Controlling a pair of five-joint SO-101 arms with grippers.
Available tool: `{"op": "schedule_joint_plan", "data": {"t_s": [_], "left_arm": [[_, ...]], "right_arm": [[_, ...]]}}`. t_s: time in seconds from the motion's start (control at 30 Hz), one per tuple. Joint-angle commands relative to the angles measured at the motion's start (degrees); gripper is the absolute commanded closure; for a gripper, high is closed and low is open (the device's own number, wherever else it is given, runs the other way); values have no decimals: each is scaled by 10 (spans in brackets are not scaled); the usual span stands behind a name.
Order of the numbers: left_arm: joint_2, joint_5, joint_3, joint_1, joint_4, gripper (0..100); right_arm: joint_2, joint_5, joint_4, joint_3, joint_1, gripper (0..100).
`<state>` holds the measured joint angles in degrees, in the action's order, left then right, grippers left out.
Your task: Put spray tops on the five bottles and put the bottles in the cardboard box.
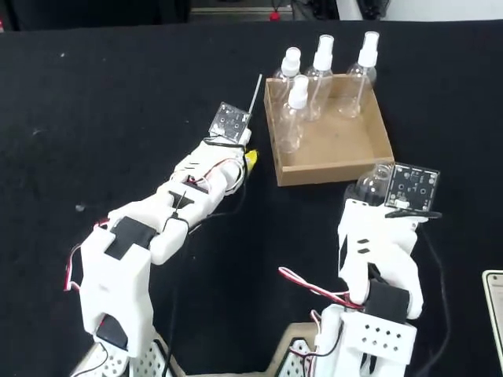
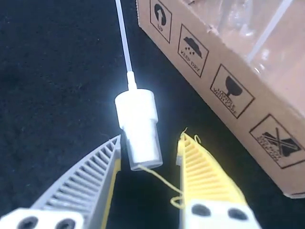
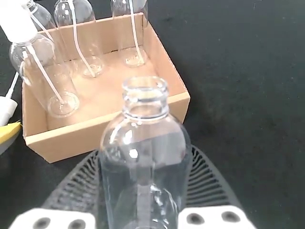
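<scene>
Black table [image 1: 118, 94]; left tool [image 2: 150, 138] around spray top [image 2: 137, 117]

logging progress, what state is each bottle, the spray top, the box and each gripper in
cardboard box: open, holds four bottles
capped bottles: four, upright inside it, tops on
last bottle: uncapped, held upright outside it
spray top: not gripped, not on any bottle
left gripper: part open around spray top
right gripper: shut on last bottle

Bright even light, glints on bottle [image 3: 143, 157]
</scene>
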<state>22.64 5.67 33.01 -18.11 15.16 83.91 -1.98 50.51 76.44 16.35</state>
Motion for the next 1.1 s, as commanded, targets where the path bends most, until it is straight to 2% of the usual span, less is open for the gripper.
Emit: {"op": "schedule_joint_plan", "data": {"t_s": [0.0,0.13,0.23,0.47,0.8,0.93,1.0,1.07], "left_arm": [[-7,4,-24,6,-6,827],[-7,4,-24,6,-6,976],[-7,4,-24,6,-6,940],[-28,4,12,-1,-6,939],[-277,4,224,9,-6,939],[-365,4,312,46,-10,939],[-404,4,332,77,-52,939],[-442,4,332,106,-131,939]], "right_arm": [[11,1,-11,-2,9,942],[11,1,-11,-2,9,942],[11,1,-11,-2,9,942],[11,1,-18,8,7,942],[11,1,-26,13,7,942],[11,3,-25,16,7,942],[11,3,-30,21,6,942],[11,4,-38,24,6,942]]}}
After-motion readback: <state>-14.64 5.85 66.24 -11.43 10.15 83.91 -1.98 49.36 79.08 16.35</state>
